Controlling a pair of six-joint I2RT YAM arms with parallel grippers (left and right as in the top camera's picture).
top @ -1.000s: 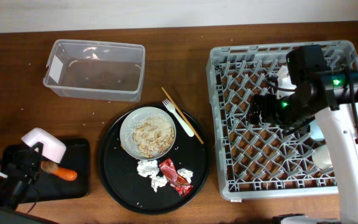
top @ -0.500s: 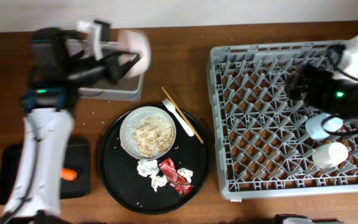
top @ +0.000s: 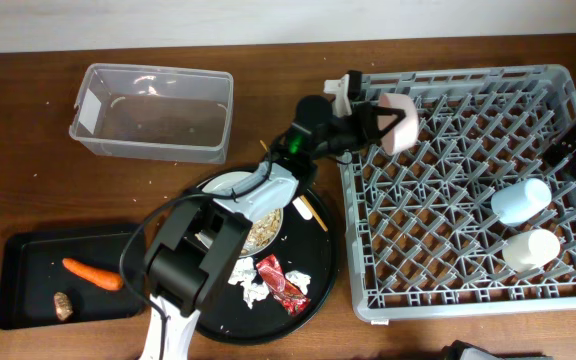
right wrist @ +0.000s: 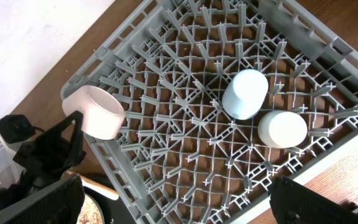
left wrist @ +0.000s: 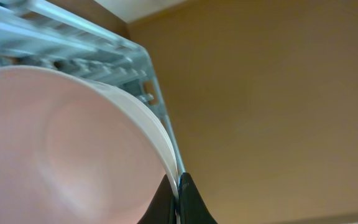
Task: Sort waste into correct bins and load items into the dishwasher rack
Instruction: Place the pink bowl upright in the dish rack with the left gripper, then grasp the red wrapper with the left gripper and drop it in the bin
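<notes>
My left gripper [top: 372, 122] is shut on the rim of the pinkish-white bowl [top: 399, 120] and holds it on its side over the back-left corner of the dishwasher rack [top: 438, 300]. In the left wrist view the jaws [left wrist: 178, 186] pinch the bowl's rim [left wrist: 67, 143]. My right gripper [right wrist: 173, 210] is open and empty, off the rack's right edge. A blue cup [top: 520, 200] and a white cup [top: 530, 250] lie in the rack. The grey plate [top: 230, 187] with rice scraps is partly hidden by my left arm. Tissues [top: 243, 280] and a red wrapper [top: 280, 280] lie beside it.
A white fork [top: 296, 195] and chopsticks [top: 318, 218] lie on the round black tray [top: 318, 290]. The clear tub [top: 153, 110] stands back left. The shallow black tray [top: 28, 250] at front left holds a carrot piece [top: 93, 273] and a brown lump [top: 63, 305].
My left arm has carried the bowl from over the black tray at front left rightward to the rack's back-left corner. My right arm has pulled back to the rack's right edge.
</notes>
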